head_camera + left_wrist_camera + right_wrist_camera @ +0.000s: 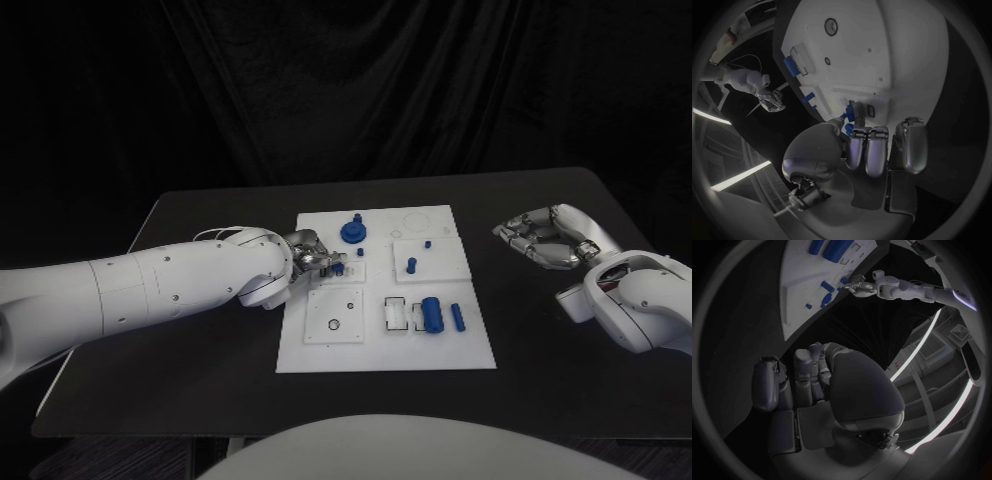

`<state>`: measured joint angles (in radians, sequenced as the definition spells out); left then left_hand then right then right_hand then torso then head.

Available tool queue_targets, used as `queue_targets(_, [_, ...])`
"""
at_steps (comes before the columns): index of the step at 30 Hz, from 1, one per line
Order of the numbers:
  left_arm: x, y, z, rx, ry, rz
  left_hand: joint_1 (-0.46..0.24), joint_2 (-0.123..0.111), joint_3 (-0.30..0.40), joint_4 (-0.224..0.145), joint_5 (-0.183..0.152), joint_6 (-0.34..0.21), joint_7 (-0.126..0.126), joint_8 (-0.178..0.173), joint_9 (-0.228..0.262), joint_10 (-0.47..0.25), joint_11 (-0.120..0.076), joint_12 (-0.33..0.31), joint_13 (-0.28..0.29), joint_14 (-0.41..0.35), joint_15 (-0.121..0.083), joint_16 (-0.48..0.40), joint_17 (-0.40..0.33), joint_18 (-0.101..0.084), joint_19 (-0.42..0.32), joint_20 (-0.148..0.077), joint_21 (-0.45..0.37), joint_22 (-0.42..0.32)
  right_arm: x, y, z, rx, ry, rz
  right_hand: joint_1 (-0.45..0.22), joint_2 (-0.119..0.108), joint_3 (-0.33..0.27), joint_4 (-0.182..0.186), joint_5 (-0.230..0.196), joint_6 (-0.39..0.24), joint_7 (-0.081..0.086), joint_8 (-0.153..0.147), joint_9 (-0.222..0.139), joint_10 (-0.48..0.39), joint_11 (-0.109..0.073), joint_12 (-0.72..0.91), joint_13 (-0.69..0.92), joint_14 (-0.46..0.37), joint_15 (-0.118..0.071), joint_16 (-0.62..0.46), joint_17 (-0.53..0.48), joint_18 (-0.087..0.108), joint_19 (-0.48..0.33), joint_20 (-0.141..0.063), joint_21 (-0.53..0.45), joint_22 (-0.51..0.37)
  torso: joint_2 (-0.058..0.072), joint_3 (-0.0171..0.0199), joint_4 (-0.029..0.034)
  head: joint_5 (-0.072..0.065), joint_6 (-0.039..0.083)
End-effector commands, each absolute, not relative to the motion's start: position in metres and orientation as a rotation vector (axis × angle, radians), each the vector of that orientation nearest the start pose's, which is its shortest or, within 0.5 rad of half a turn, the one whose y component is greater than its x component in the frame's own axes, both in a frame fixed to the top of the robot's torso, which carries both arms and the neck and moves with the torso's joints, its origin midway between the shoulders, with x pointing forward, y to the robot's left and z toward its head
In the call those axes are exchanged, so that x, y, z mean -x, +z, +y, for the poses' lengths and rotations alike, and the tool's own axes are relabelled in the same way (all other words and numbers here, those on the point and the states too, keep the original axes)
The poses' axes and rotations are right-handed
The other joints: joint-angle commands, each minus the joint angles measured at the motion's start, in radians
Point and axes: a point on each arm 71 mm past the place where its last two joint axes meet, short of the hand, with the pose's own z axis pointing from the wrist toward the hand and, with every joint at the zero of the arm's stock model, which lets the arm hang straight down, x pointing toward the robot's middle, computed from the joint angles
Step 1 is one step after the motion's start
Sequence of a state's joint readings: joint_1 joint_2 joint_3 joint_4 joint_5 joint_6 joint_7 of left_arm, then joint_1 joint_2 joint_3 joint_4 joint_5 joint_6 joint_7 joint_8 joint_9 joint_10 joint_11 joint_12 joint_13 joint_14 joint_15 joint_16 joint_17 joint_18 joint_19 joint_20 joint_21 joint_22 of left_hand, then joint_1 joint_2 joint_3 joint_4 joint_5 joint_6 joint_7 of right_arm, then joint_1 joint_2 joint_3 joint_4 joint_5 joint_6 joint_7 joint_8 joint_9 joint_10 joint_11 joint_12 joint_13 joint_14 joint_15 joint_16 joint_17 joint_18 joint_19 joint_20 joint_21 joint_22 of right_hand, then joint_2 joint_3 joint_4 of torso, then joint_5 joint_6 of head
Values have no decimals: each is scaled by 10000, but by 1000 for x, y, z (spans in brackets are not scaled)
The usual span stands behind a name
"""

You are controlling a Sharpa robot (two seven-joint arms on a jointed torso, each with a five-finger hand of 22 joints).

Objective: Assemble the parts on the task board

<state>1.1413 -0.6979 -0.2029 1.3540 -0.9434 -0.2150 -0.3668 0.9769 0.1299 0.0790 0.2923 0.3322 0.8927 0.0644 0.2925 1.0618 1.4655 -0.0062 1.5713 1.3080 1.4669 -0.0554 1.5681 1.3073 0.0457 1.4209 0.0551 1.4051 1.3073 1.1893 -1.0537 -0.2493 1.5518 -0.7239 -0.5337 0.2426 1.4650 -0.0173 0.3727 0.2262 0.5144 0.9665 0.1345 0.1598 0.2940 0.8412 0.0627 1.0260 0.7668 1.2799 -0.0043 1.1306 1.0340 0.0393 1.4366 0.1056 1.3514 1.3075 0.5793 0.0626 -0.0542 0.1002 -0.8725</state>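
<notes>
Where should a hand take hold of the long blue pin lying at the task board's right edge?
Probably across the middle of the blue pin, coming from above: it lies flat, with bare task board to its right and the fat blue cylinder close on its left.

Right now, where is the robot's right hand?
In the head view the right hand is over the black table, to the right of the white task board, fingers curled, apart from the blue parts.

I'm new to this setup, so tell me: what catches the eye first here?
The white task board in the middle of the black table, dotted with small blue parts. The left hand reaches over the board's left edge at a blue part, while the right hand hangs off to the board's right, fingers curled.
</notes>
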Motion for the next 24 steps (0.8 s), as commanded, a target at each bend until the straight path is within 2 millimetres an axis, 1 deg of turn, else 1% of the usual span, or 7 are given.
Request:
queue_targets(1, [-464,-315,195,4164,-5039,22538,141,1,43,-27,60,-114,31,-48,-50,1053,12,-5,2628,1039,-25,27,2635,154,-57,-13,-39,728,-439,-245,-308,-5317,8595,16567,98,11,70,-15,64,-70,30,15,17,-56,4,-33,-9,-40,31,-34,-11,183,-82,15,-65,1869,-3,4,2,-13,-1])
queue_targets(15, [-462,-319,196,4142,-4957,22760,282,-9,93,-71,123,-74,33,-93,-93,1053,21,-5,2628,1039,-12,27,2635,152,-51,1,-41,743,-439,-247,-309,-5349,8558,16605,101,14,79,-21,66,-78,31,13,17,-53,5,-30,-9,-42,31,-37,-15,185,-87,16,-74,1867,-2,2,-3,-18,-1])
queue_targets(16, [-461,-319,196,4143,-4949,22773,344,-24,115,-83,178,-45,29,-104,-108,1053,19,-5,2628,1039,-11,27,2635,153,-51,3,-44,747,-439,-247,-309,-5351,8556,16610,101,14,79,-21,66,-78,31,13,17,-53,5,-30,-9,-42,31,-37,-15,185,-87,16,-74,1867,-4,1,-5,-18,-1])
queue_targets(19, [-461,-319,197,4141,-4951,22790,632,-121,248,-130,644,53,13,-164,-172,1053,5,-5,2628,1039,-21,27,2635,155,-50,1,-57,762,-438,-247,-309,-5358,8551,16621,101,14,79,-21,66,-78,31,13,17,-53,5,-30,-9,-42,31,-37,-15,185,-87,16,-74,1867,-1,2,0,-19,-1])
queue_targets(20, [-461,-319,197,4140,-4959,22787,677,-138,274,-136,715,62,12,-177,-183,1053,3,-5,2628,1039,-22,27,2635,154,-47,0,-57,768,-438,-247,-309,-5359,8550,16623,101,14,79,-21,66,-78,31,13,17,-53,5,-30,-9,-42,31,-37,-15,185,-87,16,-74,1867,-1,3,0,-17,-1])
queue_targets(22, [-461,-319,197,4139,-4984,22773,913,-210,414,-261,940,76,-4,-210,-203,1053,-10,-5,2628,1039,-36,27,2635,155,-46,-10,-64,777,-438,-248,-309,-5363,8547,16626,104,18,95,-32,70,-89,34,10,17,-35,7,-14,6,-41,32,-35,-13,188,-91,16,-84,1863,0,4,1,-15,-1])
queue_targets(24, [-460,-319,197,4135,-5039,22733,1021,-261,491,-308,946,85,-12,-231,-216,1053,-18,-5,2628,1039,-38,27,2635,157,-51,-14,-75,776,-438,-248,-309,-5365,8544,16627,104,18,95,-32,70,-89,34,10,17,-35,7,-14,6,-41,32,-35,-13,188,-91,16,-84,1863,-2,5,1,-10,-1])
